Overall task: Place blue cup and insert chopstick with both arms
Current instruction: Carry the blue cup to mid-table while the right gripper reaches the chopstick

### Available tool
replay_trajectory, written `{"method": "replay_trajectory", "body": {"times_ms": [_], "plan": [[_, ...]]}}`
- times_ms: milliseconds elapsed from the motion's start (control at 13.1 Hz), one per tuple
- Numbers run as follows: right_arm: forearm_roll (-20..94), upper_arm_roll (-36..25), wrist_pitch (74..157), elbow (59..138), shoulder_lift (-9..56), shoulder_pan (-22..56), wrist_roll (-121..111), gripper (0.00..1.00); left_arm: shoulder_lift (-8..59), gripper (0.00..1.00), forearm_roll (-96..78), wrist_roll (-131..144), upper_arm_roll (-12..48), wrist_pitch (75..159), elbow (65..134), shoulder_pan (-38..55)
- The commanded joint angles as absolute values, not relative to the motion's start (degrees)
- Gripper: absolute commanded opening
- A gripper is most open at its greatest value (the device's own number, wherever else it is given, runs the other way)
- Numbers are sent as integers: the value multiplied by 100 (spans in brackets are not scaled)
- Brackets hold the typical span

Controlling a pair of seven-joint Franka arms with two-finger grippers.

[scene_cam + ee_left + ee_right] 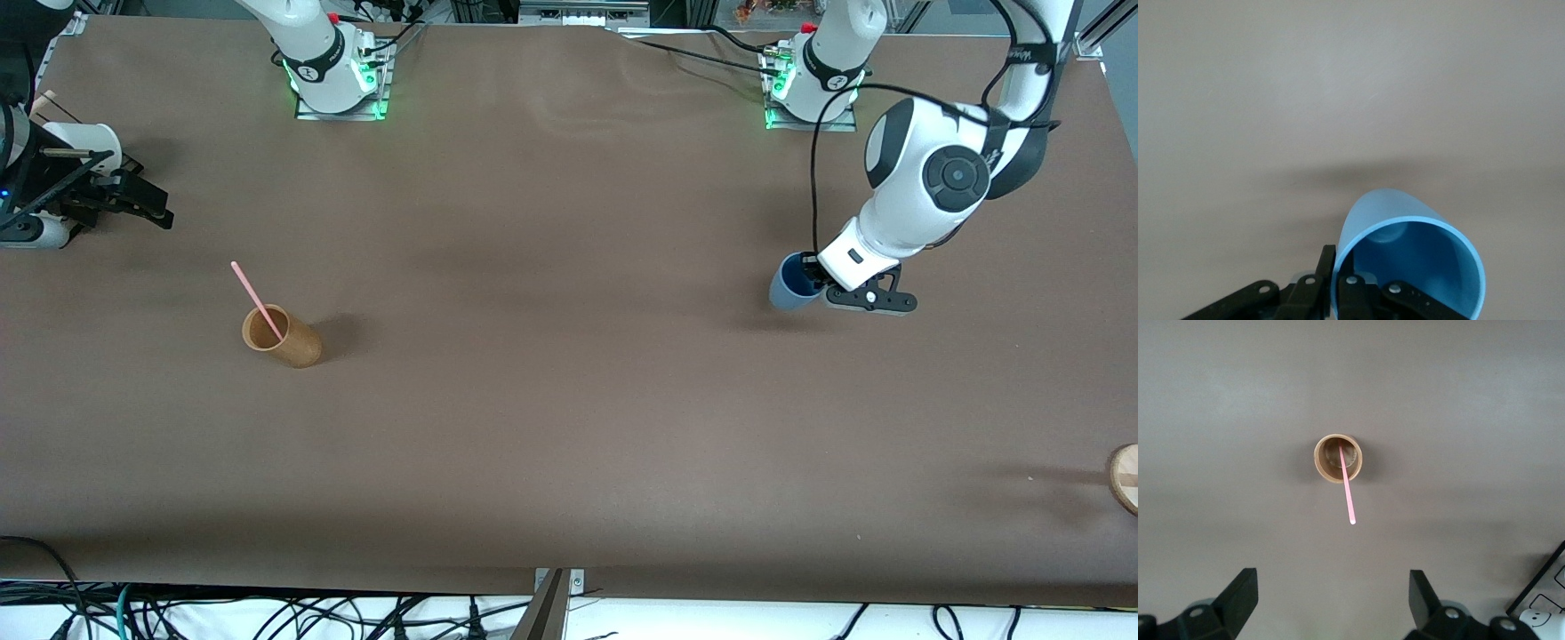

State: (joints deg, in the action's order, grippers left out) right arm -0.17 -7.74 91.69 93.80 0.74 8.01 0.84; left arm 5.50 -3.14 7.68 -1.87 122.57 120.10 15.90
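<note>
At right of the front view, left gripper [813,283] clamped on the blue cup's [789,286] rim, cup tilted over the table [569,400]. Lower left: chopstick [256,299] leans in a brown cup [280,336]. Right gripper [147,200] waits, upper left.

Left wrist view: fingers [1328,277] pinch cup wall [1405,260].

Right wrist view: jaws wide, empty; chopstick [1347,493] at centre.

A wide table [569,427] covered with a matte brown sheet is seen. A tan-brown wooden-looking cylindrical cup [281,336] is stood on it toward the right arm's end, with a thin straight pink chopstick [256,300] leaned inside. A small light-blue cylindrical cup [793,283] is seen toward the left arm's end; it is held above the sheet. A round pale wooden object [1125,477] is cut off at the table's edge.
</note>
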Motion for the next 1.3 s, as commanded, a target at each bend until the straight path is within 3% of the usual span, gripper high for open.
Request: {"method": "replay_trajectory", "body": {"times_ms": [0, 613, 920, 1226], "plan": [[-79, -738, 9158, 9369, 0, 773, -9, 100, 1132, 0, -466, 1518, -211, 11699, 10797, 2239], [-70, -730, 9158, 9378, 0, 773, -9, 100, 3592, 0, -642, 4340, -220, 11672, 8141, 4156], [0, -747, 9184, 9378, 105, 765, -27, 100, 4060, 0, -633, 4570, -220, 11786, 7928, 4342], [-62, -721, 9159, 9290, 1070, 826, -36, 100, 4219, 0, -580, 4579, -220, 12242, 7998, 4421]]}}
